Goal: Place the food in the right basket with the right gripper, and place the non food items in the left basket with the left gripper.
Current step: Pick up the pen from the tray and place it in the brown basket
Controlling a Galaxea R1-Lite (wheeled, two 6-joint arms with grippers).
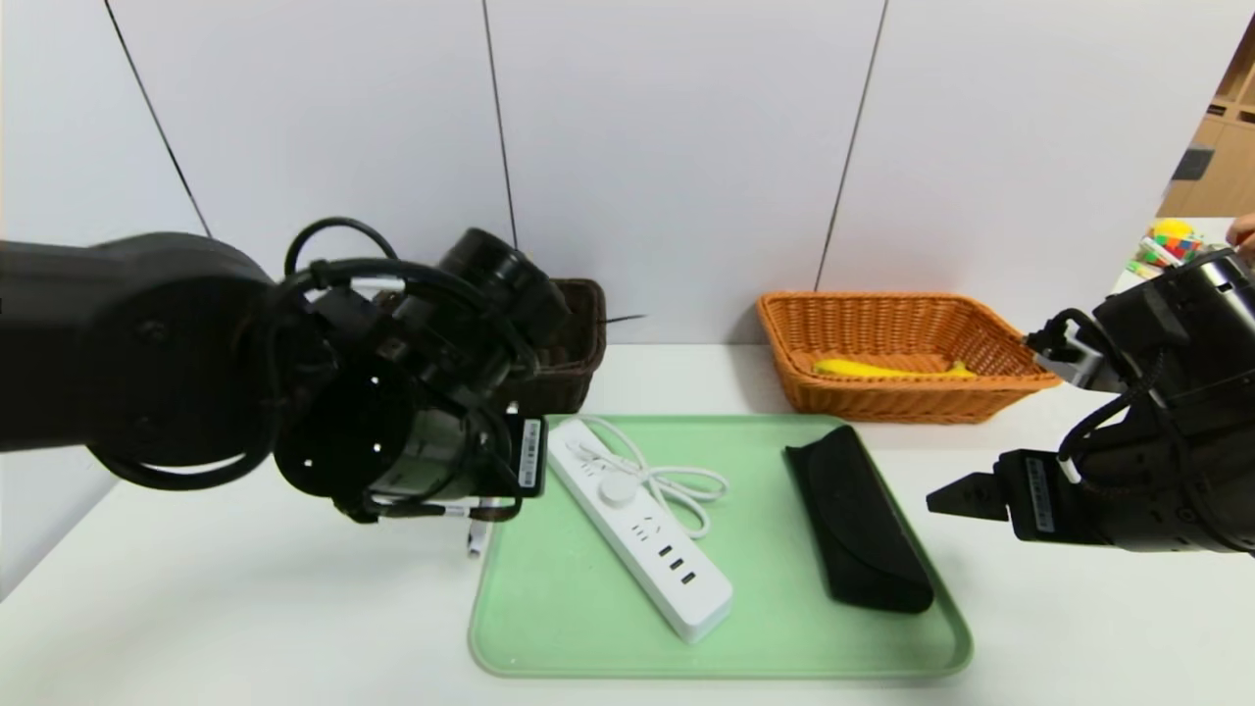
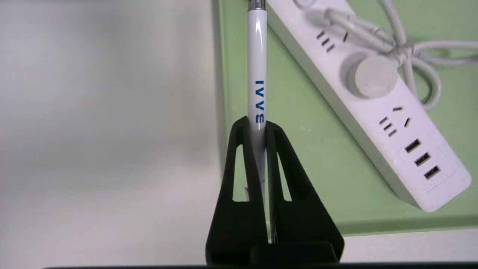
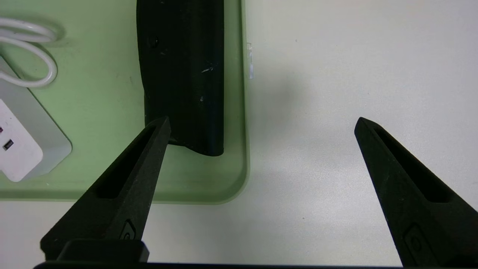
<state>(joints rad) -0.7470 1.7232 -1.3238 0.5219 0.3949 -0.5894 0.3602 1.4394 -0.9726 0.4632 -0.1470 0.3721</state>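
My left gripper [image 2: 257, 125] is shut on a white pen [image 2: 257, 56] with blue lettering, held just above the left edge of the green tray [image 2: 298, 157]. From the head view the pen [image 1: 477, 534] pokes out below the left wrist. On the tray [image 1: 588, 608] lie a white power strip [image 1: 637, 525] with its coiled cord and a black glasses case [image 1: 863, 520]. The dark brown left basket [image 1: 578, 338] stands behind the left arm. A banana [image 1: 882, 370] lies in the orange right basket [image 1: 897, 324]. My right gripper [image 3: 263, 123] hangs open and empty over the table, right of the tray.
The white wall stands close behind both baskets. Colourful items [image 1: 1172, 245] and a person's hand [image 1: 1243, 230] show at the far right edge. In the right wrist view, the case [image 3: 183, 74] lies along the tray's right rim [image 3: 242, 112].
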